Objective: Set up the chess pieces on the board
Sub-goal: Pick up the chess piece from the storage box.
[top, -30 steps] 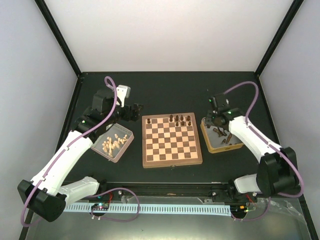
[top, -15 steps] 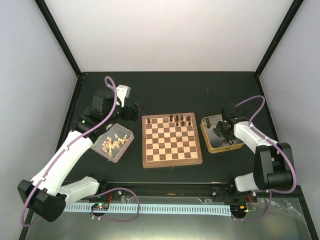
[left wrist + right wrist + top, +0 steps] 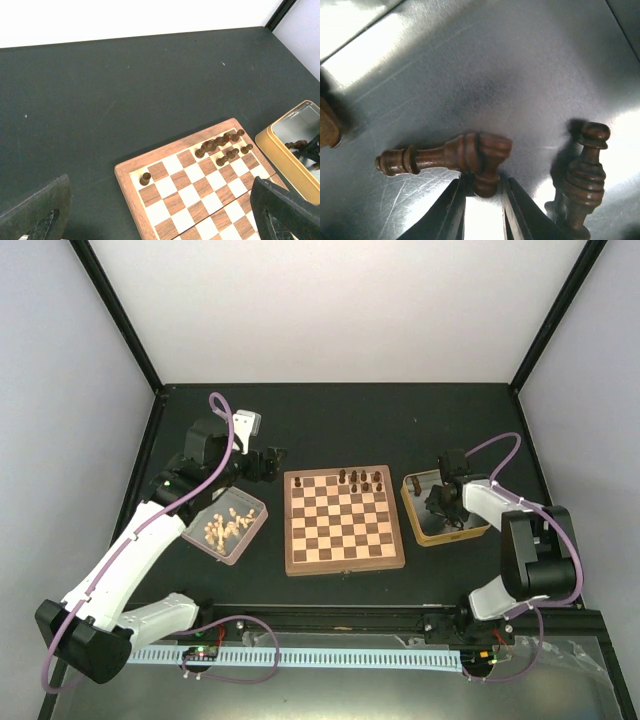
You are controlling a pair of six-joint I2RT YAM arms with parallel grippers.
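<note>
The board [image 3: 345, 540] lies mid-table, with several dark chess pieces [image 3: 360, 480] along its far rows. The left wrist view shows that cluster [image 3: 220, 145] and one lone piece [image 3: 145, 177] on the board's corner square. My left gripper [image 3: 270, 462] is open and empty, above the table beside the board's far left corner [image 3: 160, 212]. My right gripper [image 3: 440, 502] is down inside the gold-rimmed metal tray [image 3: 415, 525]. Its jaws [image 3: 485, 200] are narrowly shut on a small dark chess piece [image 3: 486, 184]. That piece touches a dark piece lying on its side [image 3: 445, 152].
Another dark piece [image 3: 585, 170] lies just right of my right fingers on the tray floor [image 3: 485, 60]. A metal tray of pale cream pieces [image 3: 225, 527] sits left of the board. The gold tray's rim [image 3: 280, 150] shows in the left wrist view.
My right arm has swung from the tray's far left corner and dropped into the tray, closing round a dark piece. The left arm has not moved.
</note>
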